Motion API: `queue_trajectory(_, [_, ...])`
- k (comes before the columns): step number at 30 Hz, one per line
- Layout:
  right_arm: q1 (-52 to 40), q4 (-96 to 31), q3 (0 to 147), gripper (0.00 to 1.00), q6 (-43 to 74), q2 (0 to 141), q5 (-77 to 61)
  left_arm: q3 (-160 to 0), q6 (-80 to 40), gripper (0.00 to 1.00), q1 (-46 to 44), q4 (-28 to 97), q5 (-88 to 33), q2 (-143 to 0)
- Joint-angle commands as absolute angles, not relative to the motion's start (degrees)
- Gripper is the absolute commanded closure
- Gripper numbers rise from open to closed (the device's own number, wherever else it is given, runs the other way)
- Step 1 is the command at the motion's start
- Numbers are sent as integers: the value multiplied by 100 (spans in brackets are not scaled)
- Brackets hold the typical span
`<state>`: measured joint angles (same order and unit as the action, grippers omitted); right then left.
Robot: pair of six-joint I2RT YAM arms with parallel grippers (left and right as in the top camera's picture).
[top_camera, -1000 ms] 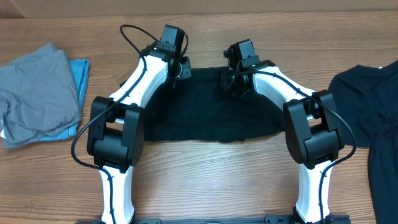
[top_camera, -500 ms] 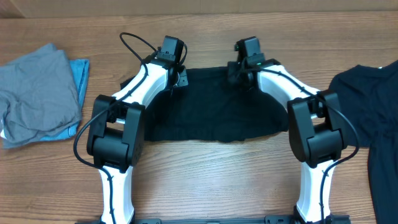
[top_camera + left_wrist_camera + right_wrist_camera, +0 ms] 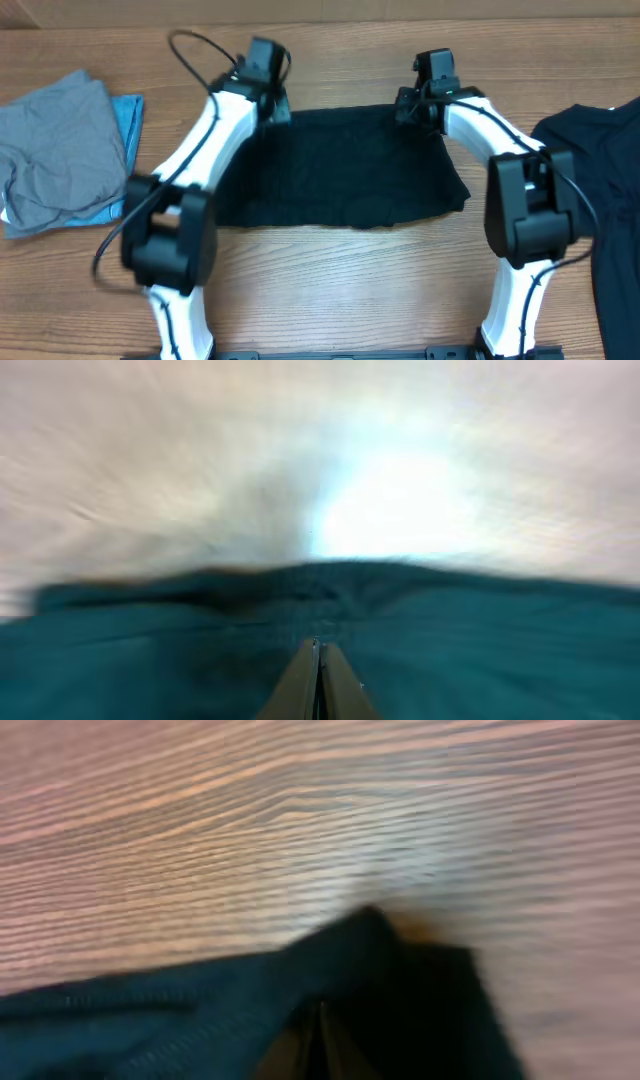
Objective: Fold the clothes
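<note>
A: What is hidden or hard to make out?

B: The left wrist view is smeared by blur; only dark cloth under a pale glare is made out. The left arm (image 3: 165, 225) is blurred low down in the overhead view. A second black garment (image 3: 600, 170) is cut off by the right edge. The light-blue piece (image 3: 128, 115) is mostly covered by the grey piece (image 3: 60, 140) lying on it.

A: Jaws?

B: The left gripper (image 3: 317, 660) is seen pressed together, cloth bunched around its tips. The right gripper (image 3: 320, 1020) is likewise closed, a far corner of the fabric pinched.

A: Where is the task's thing?

B: The black garment (image 3: 340, 165) is laid flat on the table (image 3: 340, 290) between the arms, its two far corners held. The grey and blue pieces are left together at the table's left end.

A: Anything in the way?

B: A cable (image 3: 195, 50) is looped above the left wrist.
</note>
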<state>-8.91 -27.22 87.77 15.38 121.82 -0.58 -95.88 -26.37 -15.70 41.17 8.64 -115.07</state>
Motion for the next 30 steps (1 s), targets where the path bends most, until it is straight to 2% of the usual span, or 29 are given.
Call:
queue_trajectory(1, [-558,-3155,9050,85,1855,10855,189,-9876,-2530,88,-1555,4394,534,-10248])
queue_trajectory(2, [-454,-3378,9050,82,2023,10645,185,-9876,-2526,82,-1555,4545,290,-10103])
queue_trajectory(3, [-294,-3693,9050,63,2231,10409,183,-9876,-2526,70,-1555,4744,27,-9963])
queue_trajectory(4, [-148,-3953,9050,39,2379,10239,174,-9876,-2526,52,-1555,4917,-137,-9883])
queue_trajectory(5, [12,-4224,9050,28,2456,10092,121,-9876,-2526,34,-1555,5098,-250,-9839])
queue_trajectory(6, [318,-4703,9050,26,2471,9900,-117,-9876,-2526,19,-1555,5387,-360,-9821])
queue_trajectory(9, [860,-5555,9048,25,2467,9782,-558,-9872,-2523,0,-1573,5806,-405,-9900])
queue_trajectory(11, [1168,-5955,8980,21,2320,9808,-843,-9872,-2521,0,-1573,5986,-397,-9988])
queue_trajectory(18, [1555,-6276,8025,26,1752,9828,-1640,-9867,-2530,0,-1579,6475,-412,-10337])
queue_trajectory(22, [1551,-5789,7113,36,1754,9828,-1855,-9863,-2528,0,-1610,6663,-624,-10648])
queue_trajectory(26, [1549,-5109,6307,37,1586,9828,-2480,-9863,-2528,0,-1723,6729,-755,-11037])
queue_trajectory(30, [1551,-4663,5776,35,1579,9828,-2517,-9863,-2449,0,-1883,6678,-764,-11316])
